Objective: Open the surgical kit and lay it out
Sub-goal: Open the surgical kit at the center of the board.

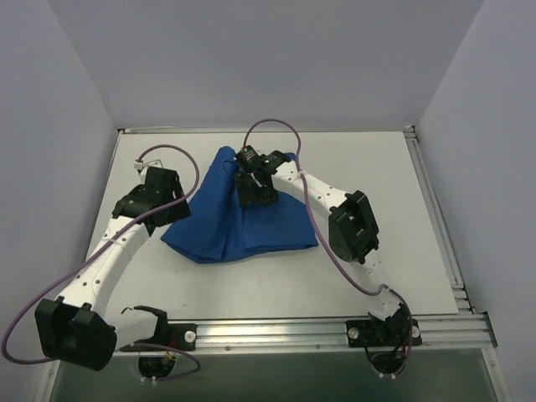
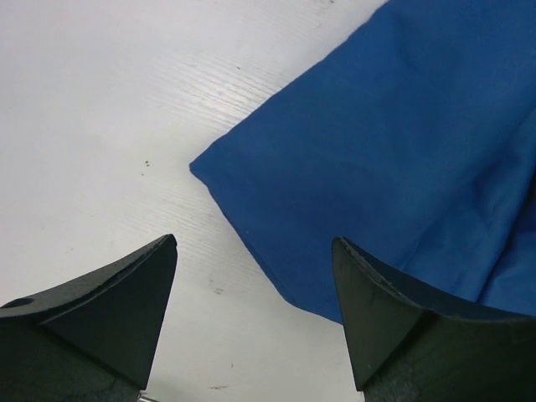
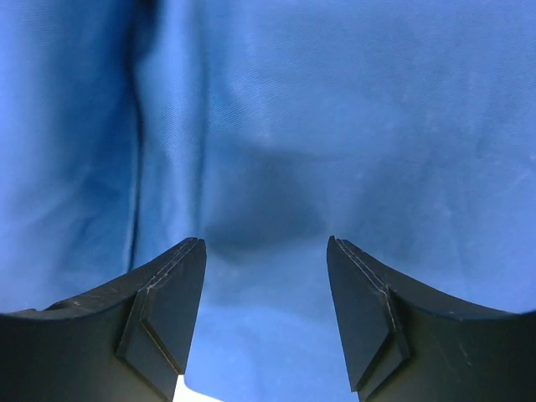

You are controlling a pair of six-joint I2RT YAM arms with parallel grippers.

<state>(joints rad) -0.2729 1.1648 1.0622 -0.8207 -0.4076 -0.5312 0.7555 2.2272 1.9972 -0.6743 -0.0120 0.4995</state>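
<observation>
- Lying bunched and folded near the middle of the white worktop (image 1: 377,193) is one blue cloth wrap (image 1: 219,230); whatever it encloses is hidden.
- One right pincer (image 3: 266,243) hangs over the wrap's middle, its two fingers spread apart with only cloth beneath, gripping nothing.
- One left pincer (image 2: 255,247) sits at the wrap's left edge, likewise spread wide and empty, with a cloth corner showing between its fingers and bare worktop alongside.

Table (image 1: 402,243): lying white and flat, showing faint grain and small dark specks.
Rail (image 1: 276,333): running silver along the table's near edge.
Walls (image 1: 251,59): standing pale grey around three sides.
</observation>
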